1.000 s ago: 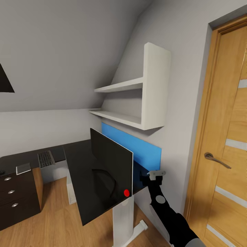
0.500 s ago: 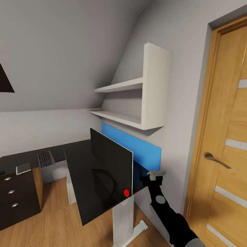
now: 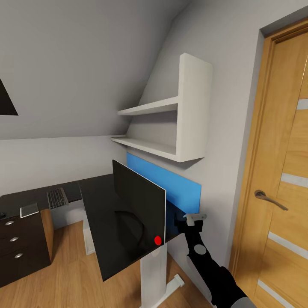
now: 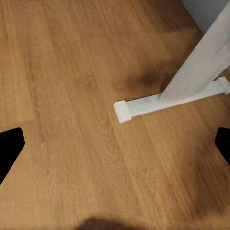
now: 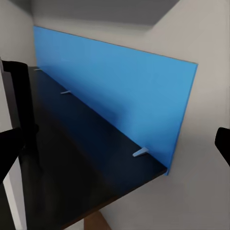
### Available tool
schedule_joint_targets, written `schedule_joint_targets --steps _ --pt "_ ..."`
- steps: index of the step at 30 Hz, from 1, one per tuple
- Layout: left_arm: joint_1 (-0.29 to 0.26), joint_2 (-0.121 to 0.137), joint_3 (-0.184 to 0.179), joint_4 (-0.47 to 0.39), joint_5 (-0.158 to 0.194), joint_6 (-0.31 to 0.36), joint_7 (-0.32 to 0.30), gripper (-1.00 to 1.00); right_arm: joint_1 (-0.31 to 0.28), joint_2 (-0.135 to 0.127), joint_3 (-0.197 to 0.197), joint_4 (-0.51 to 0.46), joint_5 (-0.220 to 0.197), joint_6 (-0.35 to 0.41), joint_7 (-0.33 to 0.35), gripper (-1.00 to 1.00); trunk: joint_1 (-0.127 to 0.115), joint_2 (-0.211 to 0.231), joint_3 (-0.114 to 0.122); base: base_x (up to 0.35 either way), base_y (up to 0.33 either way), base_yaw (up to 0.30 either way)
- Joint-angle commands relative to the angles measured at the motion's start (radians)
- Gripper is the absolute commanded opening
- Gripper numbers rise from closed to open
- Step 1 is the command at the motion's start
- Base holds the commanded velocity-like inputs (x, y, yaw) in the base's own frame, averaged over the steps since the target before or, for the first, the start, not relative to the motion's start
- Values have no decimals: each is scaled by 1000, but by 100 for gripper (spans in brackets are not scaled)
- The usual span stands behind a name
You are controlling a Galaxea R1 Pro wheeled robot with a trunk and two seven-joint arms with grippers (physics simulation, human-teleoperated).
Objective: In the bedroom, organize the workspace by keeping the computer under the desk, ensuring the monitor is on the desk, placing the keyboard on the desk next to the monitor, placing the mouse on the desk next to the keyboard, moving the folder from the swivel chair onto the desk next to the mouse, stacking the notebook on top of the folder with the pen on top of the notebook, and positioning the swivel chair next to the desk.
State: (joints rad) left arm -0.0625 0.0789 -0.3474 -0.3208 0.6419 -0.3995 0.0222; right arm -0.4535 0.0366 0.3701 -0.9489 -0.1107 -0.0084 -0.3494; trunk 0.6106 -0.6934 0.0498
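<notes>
Two black fingertips of the left gripper (image 4: 115, 148) sit far apart at the edges of the left wrist view, with nothing between them, over the wooden floor (image 4: 72, 96) and the white foot of the desk leg (image 4: 158, 101). The right gripper (image 3: 190, 219) is at the end of the black right arm (image 3: 209, 261), near the bottom of the head view, just beside the near end of the desk (image 3: 98, 201). In the right wrist view its fingers (image 5: 9, 148) are also spread wide and hold nothing. The monitor (image 3: 139, 214) stands on the desk, close to the near end, seen from the side, with its red dot (image 3: 158, 240) at the lower corner. Behind the monitor a long blue panel (image 3: 171, 182) stands up along the back edge of the desk, against the wall. Farther along, on the other part of the desk, lies the keyboard (image 3: 57, 198), and next to it a small grey notebook (image 3: 29, 210). Under that part are dark drawers with round silver knobs (image 3: 14, 239). White wall shelves (image 3: 171, 128) hang above the desk. A wooden door (image 3: 282, 192) with a metal handle (image 3: 269, 199) is at the right.
</notes>
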Motion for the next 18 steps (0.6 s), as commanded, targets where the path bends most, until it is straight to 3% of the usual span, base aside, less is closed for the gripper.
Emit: schedule_joint_targets --steps 1,9,18 --pt "0 1 -8 0 9 -4 2 100 -1 -1 4 0 -10 -1 -7 100 0 0 0 0 0 0" --pt "0 1 -8 0 9 -4 2 100 -1 3 5 0 -12 -12 -6 100 0 0 -1 0 0 29" --pt "0 1 -8 0 9 -4 2 100 -1 16 5 0 -12 -22 -9 100 0 0 -9 0 0 180"
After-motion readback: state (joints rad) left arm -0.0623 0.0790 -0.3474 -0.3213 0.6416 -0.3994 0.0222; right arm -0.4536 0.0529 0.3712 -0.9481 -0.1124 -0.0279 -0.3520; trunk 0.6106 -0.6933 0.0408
